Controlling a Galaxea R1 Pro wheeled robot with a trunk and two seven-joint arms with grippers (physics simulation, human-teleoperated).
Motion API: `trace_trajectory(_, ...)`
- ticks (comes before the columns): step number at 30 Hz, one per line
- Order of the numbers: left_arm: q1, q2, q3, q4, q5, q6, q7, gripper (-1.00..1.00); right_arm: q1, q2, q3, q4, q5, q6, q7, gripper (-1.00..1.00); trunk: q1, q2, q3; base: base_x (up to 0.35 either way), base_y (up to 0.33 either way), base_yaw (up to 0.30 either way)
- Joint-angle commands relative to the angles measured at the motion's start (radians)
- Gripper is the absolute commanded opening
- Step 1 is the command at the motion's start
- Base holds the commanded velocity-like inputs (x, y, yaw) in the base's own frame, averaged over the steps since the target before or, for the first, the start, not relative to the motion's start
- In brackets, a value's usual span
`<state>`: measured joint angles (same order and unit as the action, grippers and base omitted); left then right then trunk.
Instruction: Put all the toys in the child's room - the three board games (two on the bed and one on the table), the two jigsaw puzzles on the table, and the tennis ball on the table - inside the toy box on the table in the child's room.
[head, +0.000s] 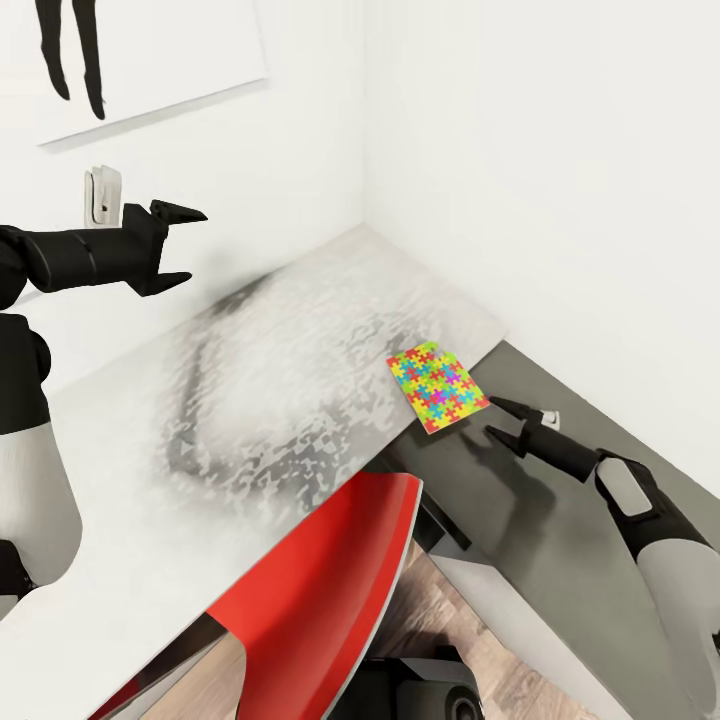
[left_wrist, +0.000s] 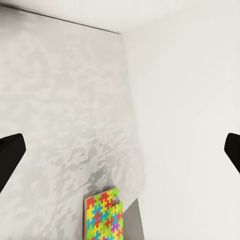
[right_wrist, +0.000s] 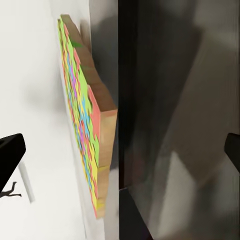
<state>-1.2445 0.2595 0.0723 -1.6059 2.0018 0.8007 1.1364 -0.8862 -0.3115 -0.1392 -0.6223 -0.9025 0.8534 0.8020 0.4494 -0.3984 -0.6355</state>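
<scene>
One jigsaw puzzle (head: 437, 386), a thin rectangle of bright interlocking pieces, lies on the pale grey table top (head: 260, 400) at its edge, overhanging the dark grey section (head: 520, 500). It also appears in the left wrist view as the puzzle (left_wrist: 104, 215) and edge-on in the right wrist view as the puzzle (right_wrist: 85, 115). My right gripper (head: 503, 420) hovers open just right of the puzzle, a short gap away, empty. My left gripper (head: 180, 247) is open and empty, raised above the table's far left side near the wall.
A red chair (head: 320, 590) is tucked under the table's front edge. White walls meet in a corner behind the table. A black silhouette print (head: 130, 60) is on the left wall. Wood-plank floor (head: 450, 630) lies below.
</scene>
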Motion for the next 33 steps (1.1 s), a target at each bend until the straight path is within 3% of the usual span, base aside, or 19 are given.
trace_trajectory(1, -0.001, 0.000, 0.001, 0.000, 0.008, 0.006, 0.009, 1.00, -0.002, 0.000, -0.002, 0.002, 0.001, 0.004, 0.002, 1.00, 0.001, -0.002, -0.001, 0.000, 0.000, 0.037)
trace_trajectory(17, -0.001, 0.001, 0.001, 0.000, 0.008, 0.006, 0.009, 1.00, -0.005, -0.001, -0.002, 0.007, 0.001, 0.000, 0.002, 1.00, 0.001, -0.002, -0.001, 0.000, 0.000, 0.135)
trace_trajectory(33, 0.000, 0.001, 0.001, 0.000, 0.008, 0.005, 0.009, 1.00, -0.004, 0.000, -0.002, 0.006, 0.001, 0.000, 0.002, 1.00, 0.001, -0.002, -0.001, 0.000, 0.000, 0.038)
